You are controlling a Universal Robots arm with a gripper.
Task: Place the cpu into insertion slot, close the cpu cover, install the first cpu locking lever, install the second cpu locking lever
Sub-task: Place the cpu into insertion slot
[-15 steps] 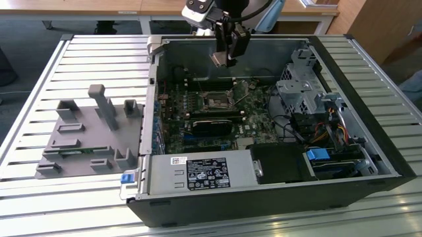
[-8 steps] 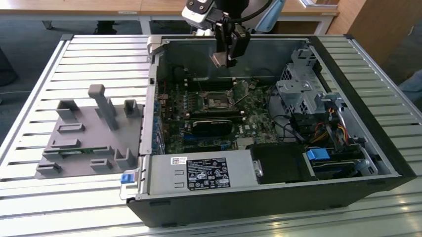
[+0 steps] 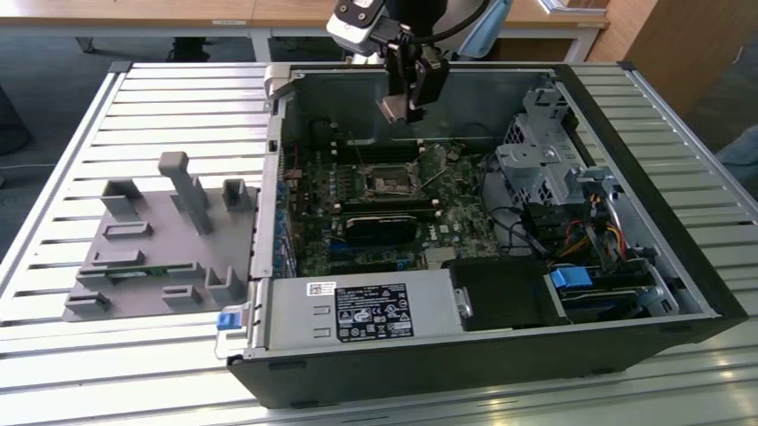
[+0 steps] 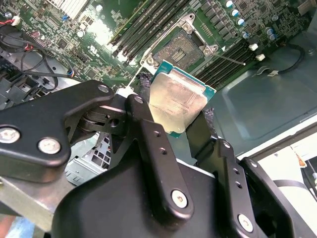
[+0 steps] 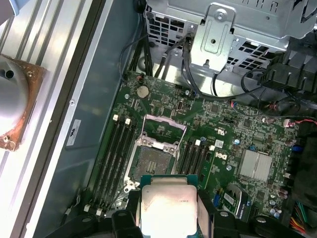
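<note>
Inspecting from the largest item down: slatted metal table (image 3: 119, 115) carries an open black PC case (image 3: 474, 373) lying on its side; grey fixture plate (image 3: 154, 240) sits on the table at the exterior view's left, just beside the case.

Inside the case: green mainboard (image 3: 355, 240) on the floor; grey power supply box (image 3: 355, 311) w/ black label along the near wall; silver drive cage (image 5: 223, 29) and cable bundle toward the exterior view's right.

Arm enters from the top of the exterior view; gripper (image 3: 403, 106) hangs above the board, over the far part of the case interior, not touching anything below.

Claw state: both black fingers (image 4: 148, 139) pinch the cpu (image 4: 178, 101) by two opposite edges, silvery top face showing; same grip seen in the first wrist view, cpu (image 5: 166, 203) between the finger ends.

Insertion slot (image 5: 148, 161) is bare, dark centre exposed, silver rim around it; long black memory slots (image 5: 116, 158) run on both sides.

Cpu cover (image 5: 171, 124) is swung open, at the far edge of the slot.

Thin metal rod (image 4: 228, 59) sticks out beside the slot.

Cpu location: in the air, held, well above the slot (image 3: 389, 184); not seated.
</note>
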